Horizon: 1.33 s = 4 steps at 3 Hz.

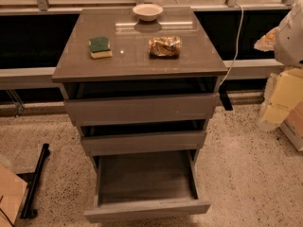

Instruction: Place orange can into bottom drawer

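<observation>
The orange can (164,46) lies on its side on the cabinet top (137,63), right of the middle. The bottom drawer (147,209) is pulled far out toward me and its tray shows nothing inside. The two upper drawers are pulled out only a little. My open gripper shows at the right edge, well away from the can.
A green-and-yellow sponge (100,47) lies left of the can. A cream bowl (147,11) stands at the back. A white cable (235,46) hangs past the cabinet's right side. A box stands on the floor at right, a black bar (35,178) at left.
</observation>
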Each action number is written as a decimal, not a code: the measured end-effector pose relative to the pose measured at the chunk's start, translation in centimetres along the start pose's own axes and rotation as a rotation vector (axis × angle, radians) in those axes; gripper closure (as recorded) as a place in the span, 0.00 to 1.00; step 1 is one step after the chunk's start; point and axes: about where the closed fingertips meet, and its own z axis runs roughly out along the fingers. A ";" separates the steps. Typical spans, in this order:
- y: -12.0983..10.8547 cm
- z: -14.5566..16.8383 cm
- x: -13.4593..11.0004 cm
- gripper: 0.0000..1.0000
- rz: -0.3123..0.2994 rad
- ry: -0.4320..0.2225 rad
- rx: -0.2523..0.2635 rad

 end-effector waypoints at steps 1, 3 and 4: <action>-0.3 0.1 -0.3 0.00 -0.006 -0.006 0.003; -5.5 1.8 -5.4 0.00 -0.079 -0.106 0.032; -10.4 3.0 -8.7 0.00 -0.122 -0.163 0.057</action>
